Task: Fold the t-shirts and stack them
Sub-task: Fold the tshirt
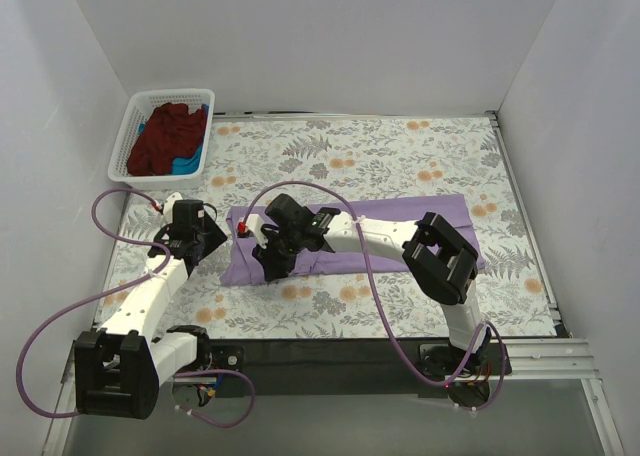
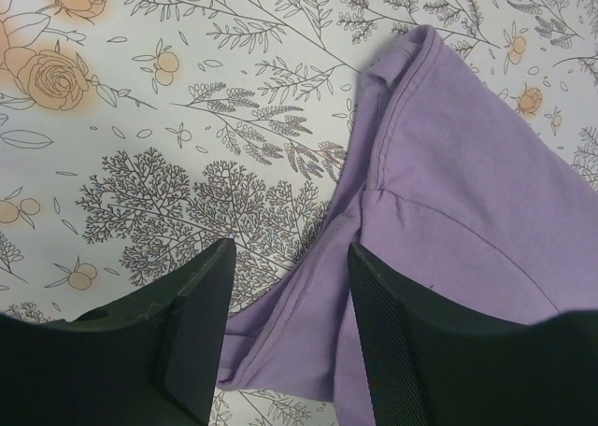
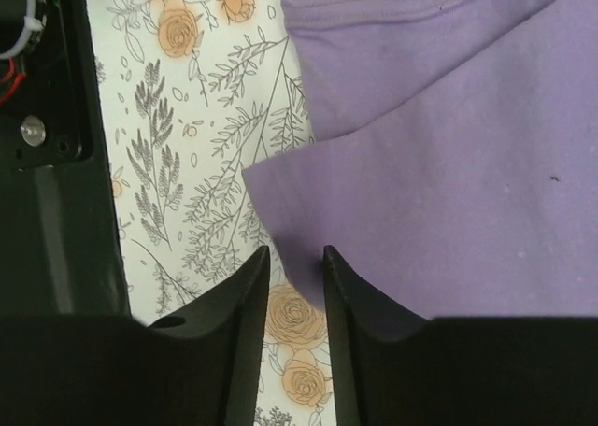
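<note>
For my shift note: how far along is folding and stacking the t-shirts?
Done: the lavender shirt lies folded into a long band. In hand: the left gripper and right gripper, both open, are at its end. To do: finish it, then the maroon shirt and blue shirt in the basket.

Lavender t-shirt (image 1: 392, 214) flat, basket (image 1: 122, 141) — far-left corner

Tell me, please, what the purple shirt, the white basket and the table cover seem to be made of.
The purple shirt looks like soft matte knit cloth, probably cotton jersey: stitched hems and soft folds show. The white basket looks like rigid plastic: its walls are a moulded open lattice. The table cover is a smooth flower-printed sheet, cloth or vinyl; I cannot tell which.
</note>
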